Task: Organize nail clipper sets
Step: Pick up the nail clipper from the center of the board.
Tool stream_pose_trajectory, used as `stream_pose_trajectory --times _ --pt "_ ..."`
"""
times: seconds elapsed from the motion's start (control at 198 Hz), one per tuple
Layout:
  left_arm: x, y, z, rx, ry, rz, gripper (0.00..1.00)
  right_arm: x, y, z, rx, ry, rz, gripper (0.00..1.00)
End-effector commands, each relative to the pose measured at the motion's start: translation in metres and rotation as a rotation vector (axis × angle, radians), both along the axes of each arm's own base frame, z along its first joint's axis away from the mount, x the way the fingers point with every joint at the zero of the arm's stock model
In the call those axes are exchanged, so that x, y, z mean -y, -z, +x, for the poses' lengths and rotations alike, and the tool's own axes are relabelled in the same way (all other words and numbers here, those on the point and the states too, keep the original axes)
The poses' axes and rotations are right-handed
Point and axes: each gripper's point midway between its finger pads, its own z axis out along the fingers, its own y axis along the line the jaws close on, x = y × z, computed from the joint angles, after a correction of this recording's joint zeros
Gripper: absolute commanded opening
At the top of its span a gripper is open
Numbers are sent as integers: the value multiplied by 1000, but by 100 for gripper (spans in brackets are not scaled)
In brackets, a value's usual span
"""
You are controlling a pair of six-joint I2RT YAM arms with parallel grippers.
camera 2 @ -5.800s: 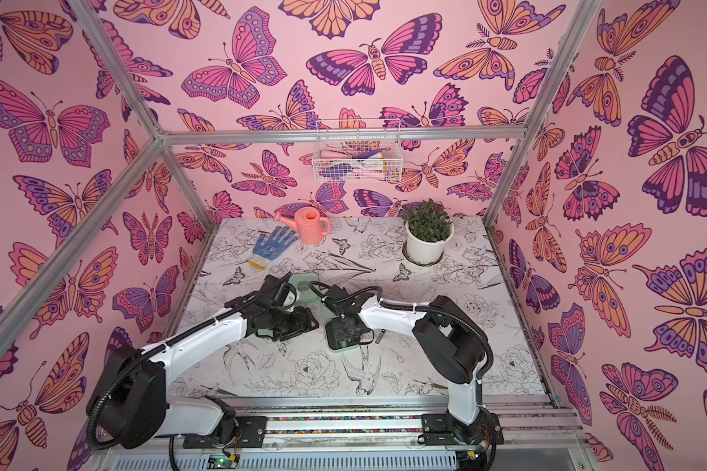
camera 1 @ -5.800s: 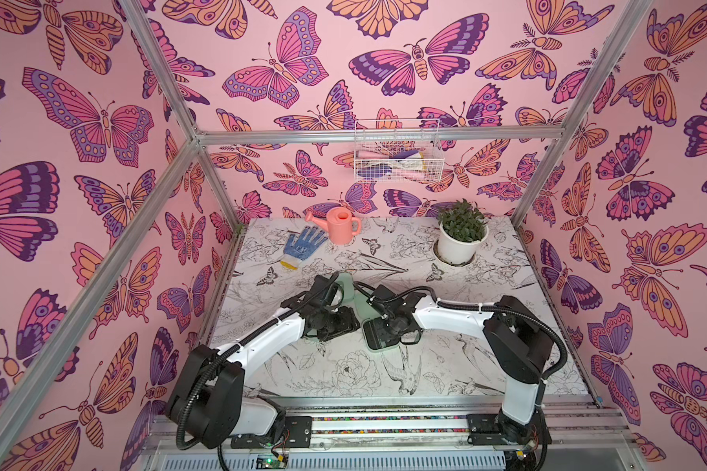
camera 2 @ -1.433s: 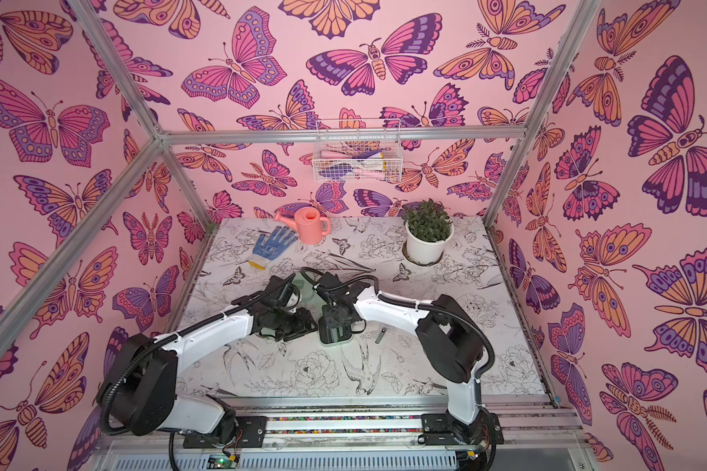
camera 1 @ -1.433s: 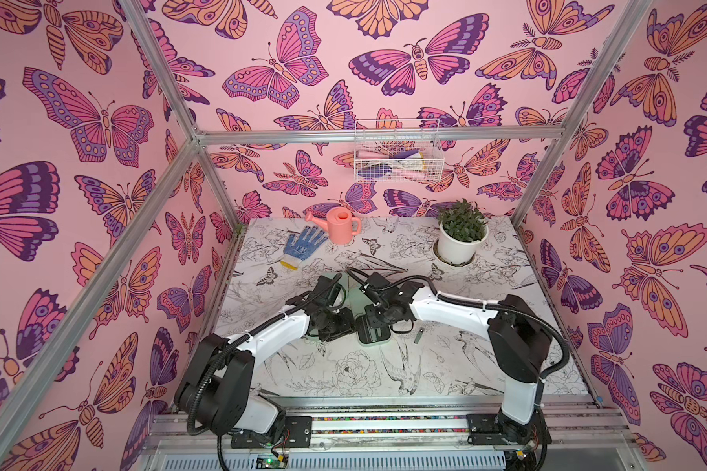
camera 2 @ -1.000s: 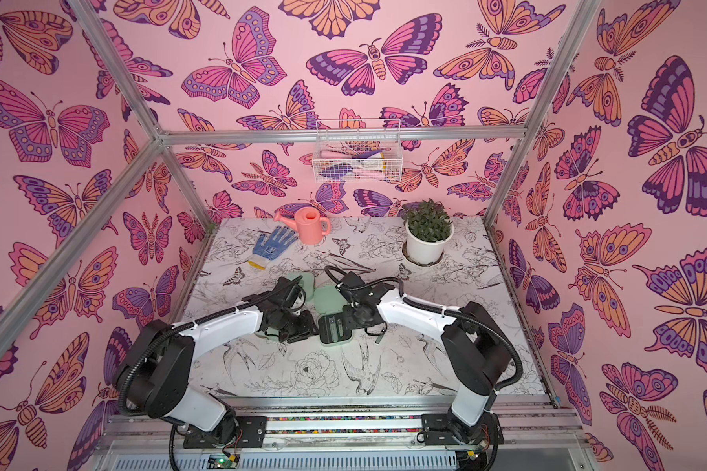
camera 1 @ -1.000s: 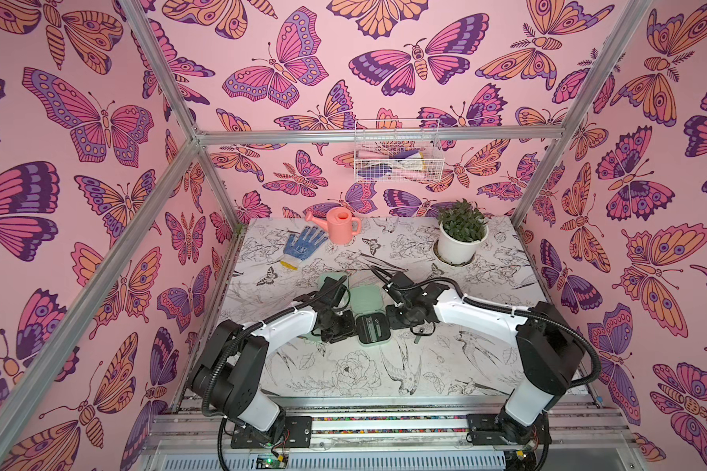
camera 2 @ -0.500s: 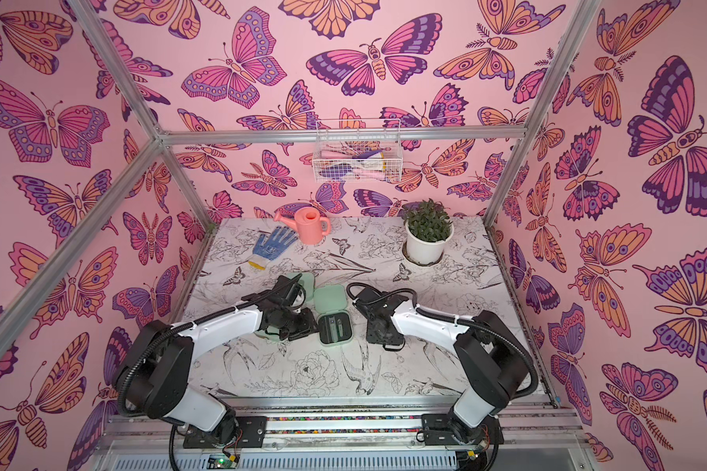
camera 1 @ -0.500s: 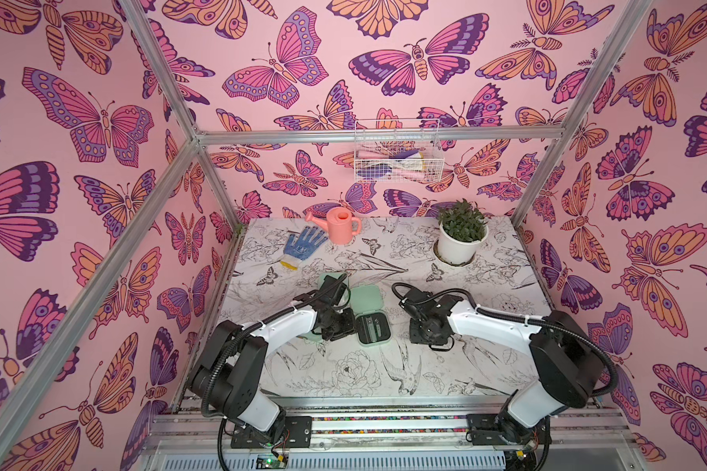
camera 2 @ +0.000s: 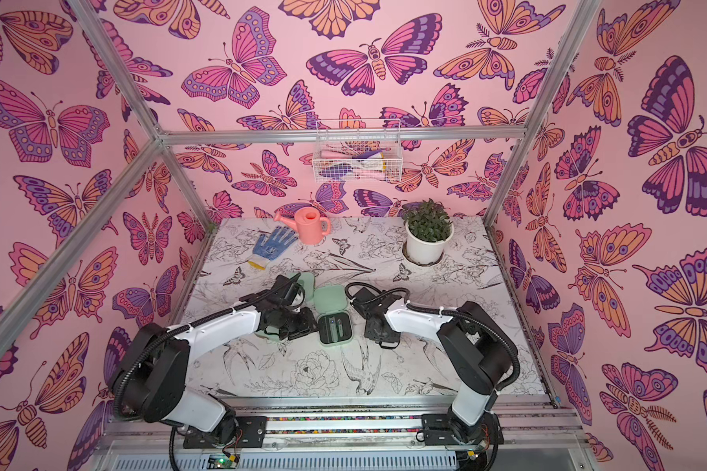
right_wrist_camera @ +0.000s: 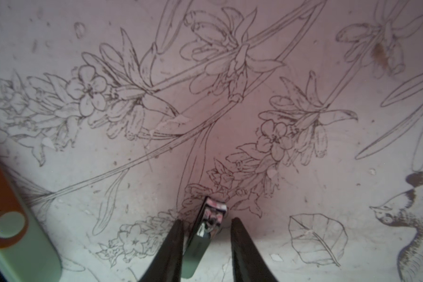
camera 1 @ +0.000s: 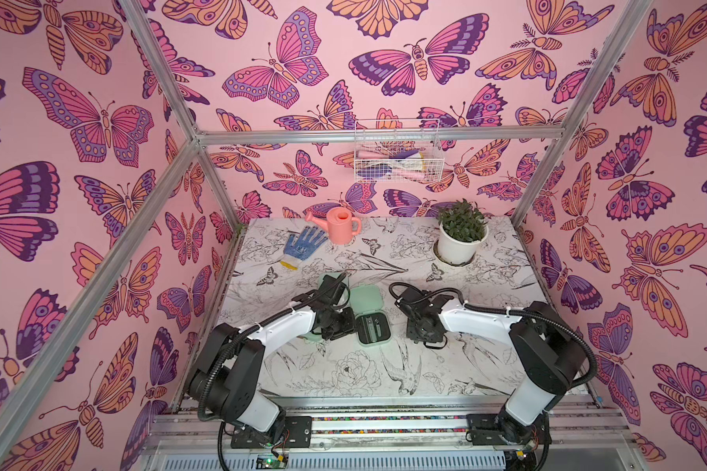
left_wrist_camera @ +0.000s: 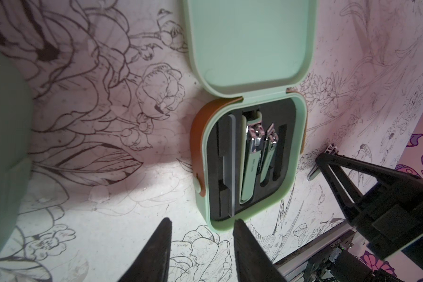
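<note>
Top views are evenly bright; wrist views dim, pink-tinted.

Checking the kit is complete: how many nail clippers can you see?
3. A large clipper and a small clipper lie side by side in the open case; a third clipper lies on the table inside the open right pincer. Others may hide under the arms.

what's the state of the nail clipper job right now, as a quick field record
case: mint-green case, lid open, tray facing up
in tray: large clipper, small clipper, nail file
outside: loose nail clipper lying on the table
right gripper: open, fingertips either side of that clipper
left gripper: open, empty, beside the case
</note>
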Motion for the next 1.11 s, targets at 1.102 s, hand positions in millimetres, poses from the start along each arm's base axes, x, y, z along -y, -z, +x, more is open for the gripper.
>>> stream_pose_trajectory --times 1.102 --pt "-1 -7 -6 16 8 -12 45 -111 -51 10 12 -486 78 7"
